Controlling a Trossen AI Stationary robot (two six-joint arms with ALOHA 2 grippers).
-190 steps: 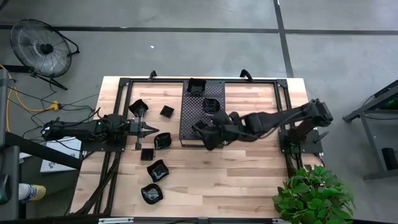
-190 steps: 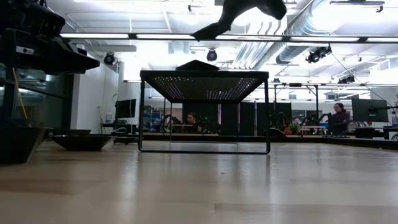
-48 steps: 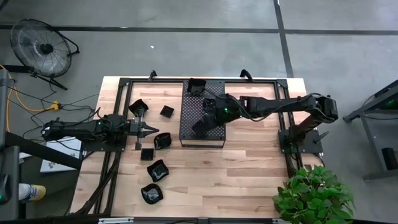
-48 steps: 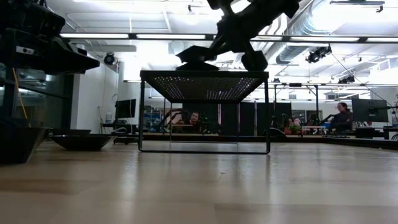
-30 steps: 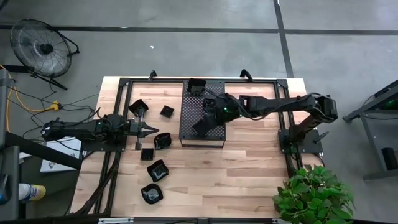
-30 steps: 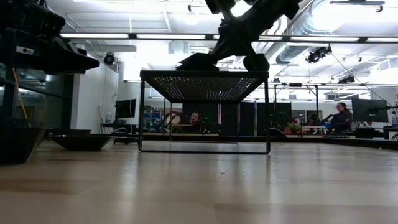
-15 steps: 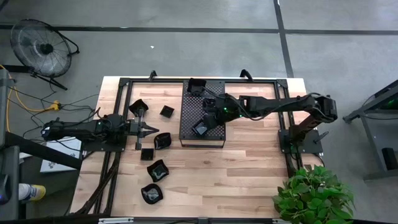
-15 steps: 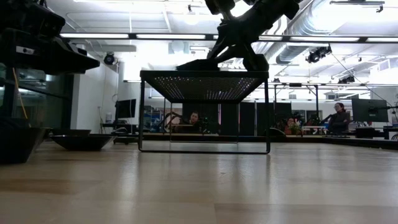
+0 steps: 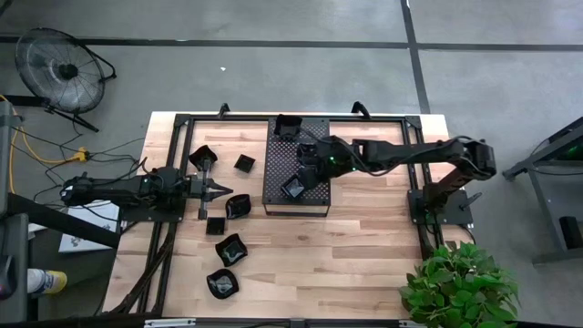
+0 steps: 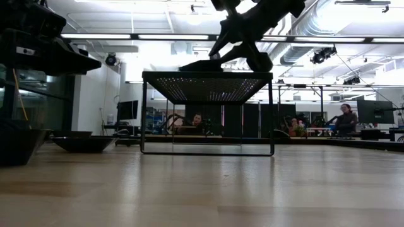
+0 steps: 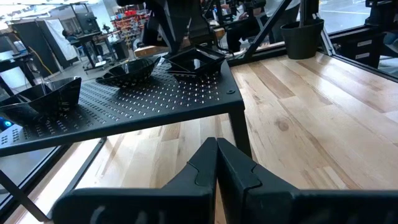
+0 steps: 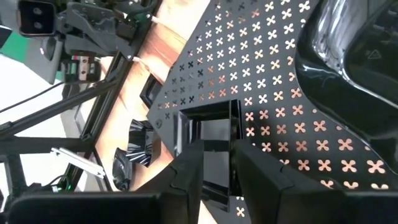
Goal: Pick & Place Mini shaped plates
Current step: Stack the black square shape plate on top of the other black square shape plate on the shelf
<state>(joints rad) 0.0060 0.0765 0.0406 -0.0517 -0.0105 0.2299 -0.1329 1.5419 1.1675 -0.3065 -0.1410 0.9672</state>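
Where the table (image 9: 364,264) spreads, tray (image 9: 278,164) stands.

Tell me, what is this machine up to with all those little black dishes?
The right claw is over the perforated black tray, its fingers parting around a small square dish that sits on the tray. Two more dishes sit on the tray, and several others lie on the wooden table. The left claw waits, shut, beside them.
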